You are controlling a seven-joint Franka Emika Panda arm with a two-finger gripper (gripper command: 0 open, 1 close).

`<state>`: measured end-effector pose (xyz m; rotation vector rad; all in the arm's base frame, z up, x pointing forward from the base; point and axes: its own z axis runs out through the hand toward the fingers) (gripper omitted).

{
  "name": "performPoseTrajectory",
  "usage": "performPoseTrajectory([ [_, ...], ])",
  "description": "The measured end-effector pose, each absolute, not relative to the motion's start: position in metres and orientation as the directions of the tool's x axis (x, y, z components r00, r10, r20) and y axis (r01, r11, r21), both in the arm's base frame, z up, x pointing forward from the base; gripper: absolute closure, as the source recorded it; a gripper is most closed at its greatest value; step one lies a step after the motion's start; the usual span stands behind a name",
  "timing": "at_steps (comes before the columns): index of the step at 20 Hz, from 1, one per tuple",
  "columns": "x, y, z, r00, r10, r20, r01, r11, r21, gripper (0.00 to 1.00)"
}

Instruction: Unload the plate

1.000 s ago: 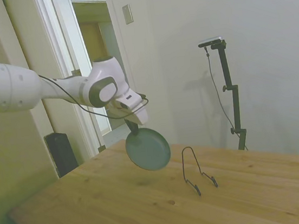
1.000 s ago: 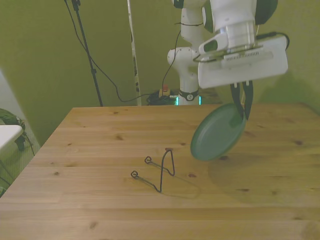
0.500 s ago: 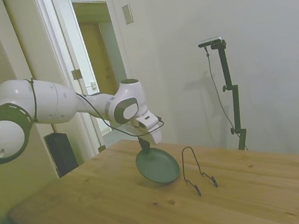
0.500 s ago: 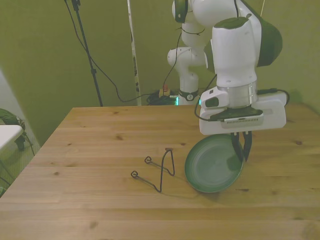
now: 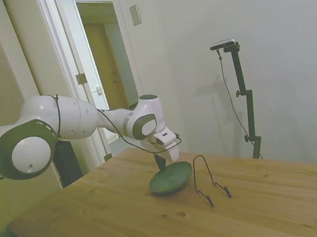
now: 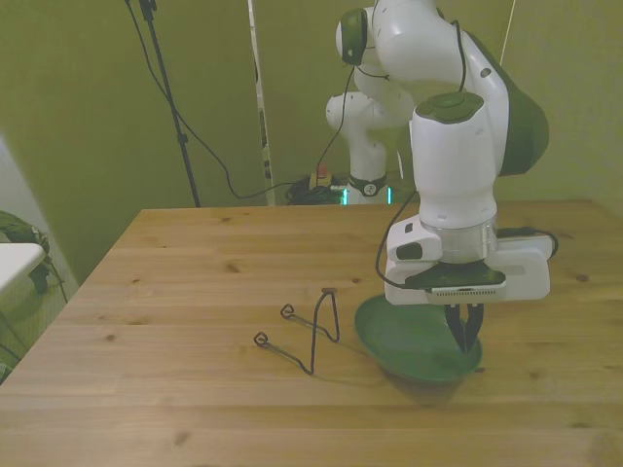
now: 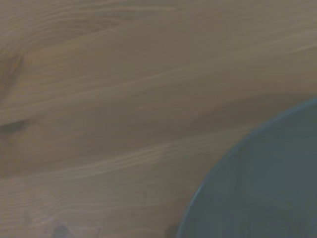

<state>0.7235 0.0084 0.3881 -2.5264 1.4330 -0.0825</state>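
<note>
The dark grey-green plate (image 6: pixel 409 341) lies almost flat and low over the wooden table (image 6: pixel 195 263), slightly tilted, just to the front view's right of the thin black wire stand (image 6: pixel 310 331). My gripper (image 6: pixel 464 334) is shut on the plate's rim at its near right side, fingers pointing down. In the side view the plate (image 5: pixel 170 179) sits below the gripper (image 5: pixel 160 163), beside the wire stand (image 5: pixel 208 183). The wrist view shows a curved edge of the plate (image 7: pixel 267 188) over wood grain. Whether the plate rests on the table cannot be told.
The wire stand holds nothing. A doorway (image 5: pixel 104 73) and wall lie behind the table in the side view. A cable and thin pole (image 6: pixel 258 97) rise behind the far edge in the front view.
The arm has come down and tipped the plate from nearly upright in the air to almost flat just above the table, beside the wire stand. The gripper stays shut on its rim.
</note>
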Motion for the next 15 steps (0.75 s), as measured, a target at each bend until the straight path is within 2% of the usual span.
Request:
performPoseTrajectory([
  [4, 0.722, 0.009, 0.41, 0.525, -0.849, -0.056, -0.831, -0.497, -0.249, 0.0],
  [9, 0.712, 0.01, 0.45, 0.534, -0.844, -0.041, -0.819, -0.504, -0.274, 0.0],
  [12, 0.693, 0.006, 0.487, 0.54, -0.84, -0.043, -0.815, -0.51, -0.275, 0.0],
  [15, 0.659, -0.006, 0.534, 0.555, -0.83, -0.06, -0.813, -0.525, -0.252, 0.0],
])
